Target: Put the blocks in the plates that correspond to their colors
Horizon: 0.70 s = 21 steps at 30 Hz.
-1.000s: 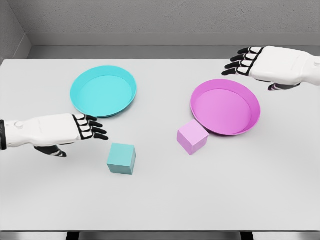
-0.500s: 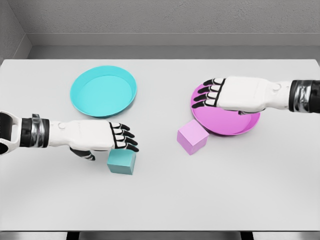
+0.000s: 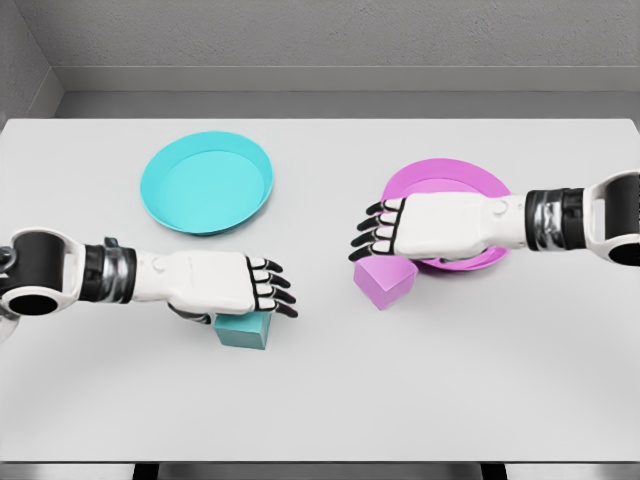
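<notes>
Reach step: left hand over teal block, right hand over pink block, both w/ fingers released, nothing held. Next: lower, clench.

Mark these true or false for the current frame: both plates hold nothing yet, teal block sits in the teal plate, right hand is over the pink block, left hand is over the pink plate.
1. Both plates hold no block. True: the teal plate and the pink plate have no block in them.
2. The teal block sits in the teal plate. False: it is on the table, under the left hand.
3. The right hand is over the pink block. True.
4. The left hand is over the pink plate. False: it is above the teal block.
</notes>
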{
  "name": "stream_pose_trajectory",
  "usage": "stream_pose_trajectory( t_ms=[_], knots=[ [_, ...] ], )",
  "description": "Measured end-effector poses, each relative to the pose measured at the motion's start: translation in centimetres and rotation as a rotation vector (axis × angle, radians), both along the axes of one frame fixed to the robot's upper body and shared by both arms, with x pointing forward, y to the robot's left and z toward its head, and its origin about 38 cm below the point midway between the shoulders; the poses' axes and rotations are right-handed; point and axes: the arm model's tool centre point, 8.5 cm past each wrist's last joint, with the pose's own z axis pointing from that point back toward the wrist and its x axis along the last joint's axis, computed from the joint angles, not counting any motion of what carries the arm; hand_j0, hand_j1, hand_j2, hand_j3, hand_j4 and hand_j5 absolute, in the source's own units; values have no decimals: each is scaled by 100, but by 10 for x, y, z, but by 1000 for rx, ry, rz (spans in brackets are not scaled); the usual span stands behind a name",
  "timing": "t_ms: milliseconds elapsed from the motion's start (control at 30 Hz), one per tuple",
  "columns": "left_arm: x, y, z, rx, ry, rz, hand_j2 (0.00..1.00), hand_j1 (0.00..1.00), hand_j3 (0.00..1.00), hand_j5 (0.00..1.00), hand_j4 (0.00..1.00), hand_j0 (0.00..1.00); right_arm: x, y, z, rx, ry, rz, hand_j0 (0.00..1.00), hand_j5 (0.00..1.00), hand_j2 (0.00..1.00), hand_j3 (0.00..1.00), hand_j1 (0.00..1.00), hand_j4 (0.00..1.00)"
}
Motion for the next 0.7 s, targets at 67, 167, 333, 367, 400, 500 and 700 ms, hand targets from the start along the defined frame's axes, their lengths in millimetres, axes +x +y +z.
stream_pose_trajectory(
  t_ms=[67, 167, 333, 367, 400, 500, 700],
  knots=[
    [0, 0, -2, 8, -2, -2, 100, 100, 100, 100, 100, 100, -1, 1, -2, 1, 4, 3, 100, 100, 100, 100, 100, 100],
    [-1, 1, -4, 16, 0, -3, 100, 100, 100, 100, 100, 100, -3, 5, -7, -3, 17, 15, 100, 100, 100, 100, 100, 100],
    [-2, 1, -6, 27, -4, -5, 95, 95, 95, 95, 95, 95, -9, 8, -26, -33, 47, 25, 100, 100, 100, 100, 100, 100],
    [-2, 1, -6, 28, -4, -6, 92, 92, 92, 92, 92, 92, -9, 8, -26, -36, 46, 26, 100, 100, 100, 100, 100, 100],
    [-2, 1, -6, 29, -4, -6, 88, 88, 88, 88, 88, 88, -9, 8, -27, -38, 45, 27, 100, 100, 100, 100, 100, 100],
    [-3, 1, -7, 30, -2, -7, 72, 72, 72, 72, 72, 72, -9, 13, -26, -35, 37, 36, 100, 100, 100, 100, 100, 100],
    [-3, 1, -7, 32, 0, -7, 54, 54, 54, 54, 54, 54, -11, 23, -31, -21, 47, 54, 100, 100, 100, 100, 100, 100]
  ],
)
